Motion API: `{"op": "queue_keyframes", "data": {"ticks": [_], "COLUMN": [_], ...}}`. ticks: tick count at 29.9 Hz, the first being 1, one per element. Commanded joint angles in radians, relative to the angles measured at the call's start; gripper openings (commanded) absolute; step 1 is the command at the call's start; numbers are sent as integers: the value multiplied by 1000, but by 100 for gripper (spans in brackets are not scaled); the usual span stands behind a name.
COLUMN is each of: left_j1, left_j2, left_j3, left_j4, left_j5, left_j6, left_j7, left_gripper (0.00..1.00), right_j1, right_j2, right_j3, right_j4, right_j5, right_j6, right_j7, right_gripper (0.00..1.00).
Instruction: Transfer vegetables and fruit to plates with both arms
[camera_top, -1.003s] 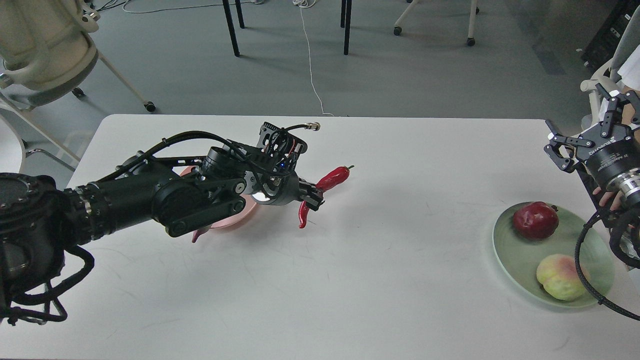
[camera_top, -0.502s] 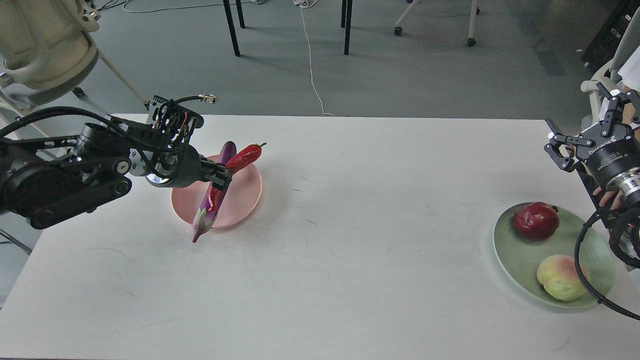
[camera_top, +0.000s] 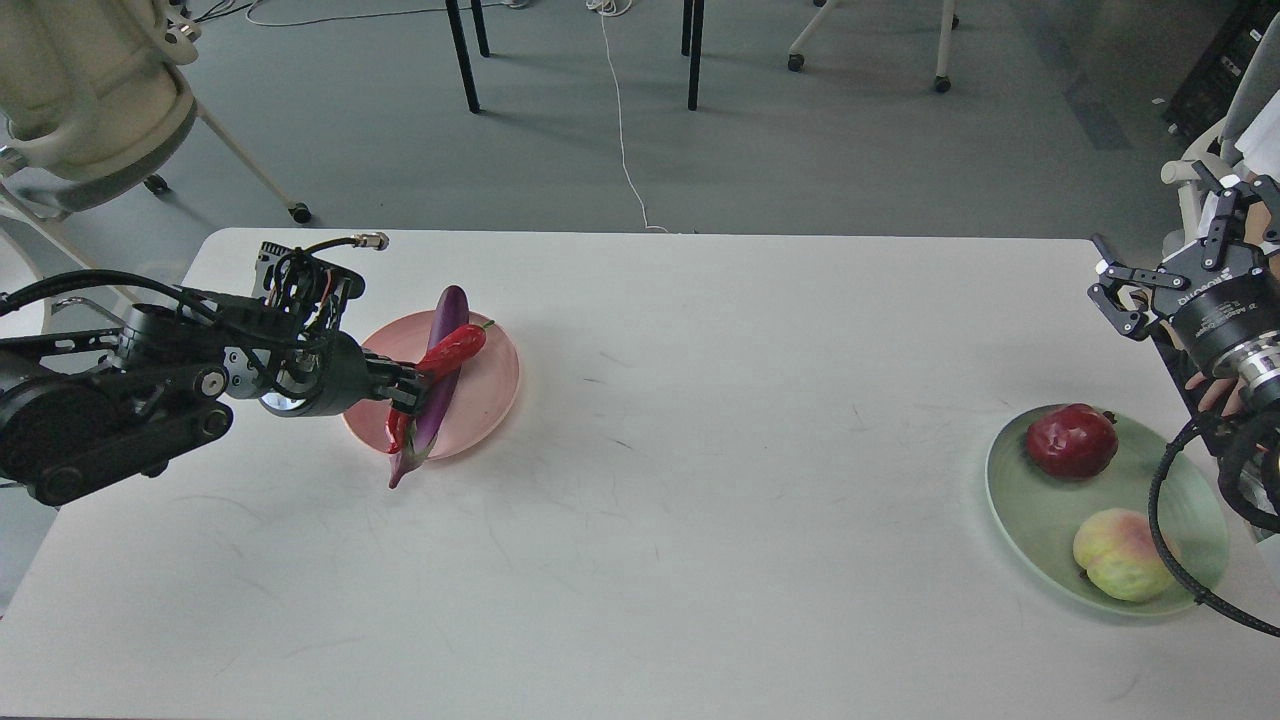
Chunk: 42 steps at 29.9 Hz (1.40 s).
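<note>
**Chili held over the pink plate, fruit on the green plate**

At the left of the frame, your left gripper (camera_top: 412, 383) was pinching the red chili (camera_top: 446, 358) near its middle. The chili lay slantwise across the eggplant (camera_top: 441, 372), with its green stem pointing to the upper right and its tip hanging to the lower left. From this view you could not tell whether the chili touched the eggplant or hung just above it.

The eggplant lay across the pink plate (camera_top: 487, 372), its dark rounded end past the upper rim and its pale green cap over the lower rim, resting toward the desk (camera_top: 700, 520). The left arm (camera_top: 130, 400) came in from the left edge, low over the desk, with its cables looped above the wrist.

At the right of the frame, the green plate (camera_top: 1040, 515) sat near the right edge of the desk. The pomegranate (camera_top: 1071, 441) stood on its upper part and the peach (camera_top: 1118, 567) on its lower part, the two apart from each other.

Your right gripper (camera_top: 1175, 245) hung at the upper right, above and beyond the green plate, well clear of both fruits. Its fingers were spread and held nothing. A black cable (camera_top: 1165, 545) from the right arm curved across the right side of the green plate, in front of the peach.
</note>
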Motion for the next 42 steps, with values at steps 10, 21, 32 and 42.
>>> {"op": "queue_keyframes", "data": {"ticks": [10, 21, 32, 42], "left_j1": [-10, -4, 23, 37], "left_j2": [12, 28, 12, -6], "left_j3": [-66, -66, -66, -69], "left_j4": [12, 57, 160, 178], "left_j5": [-15, -52, -58, -107], "left_j6": [-21, -17, -6, -3], "left_j7": [-3, -6, -18, -9], "left_gripper": [21, 22, 26, 52], "right_j1": [1, 1, 1, -1], "right_j2": [1, 0, 0, 0], "right_j3": [0, 0, -1, -1], "right_j4": [0, 1, 3, 0], "right_j5": [0, 0, 0, 0], "right_j6": [0, 0, 0, 0], "right_j7": [0, 0, 0, 0], "right_gripper": [98, 98, 98, 98]}}
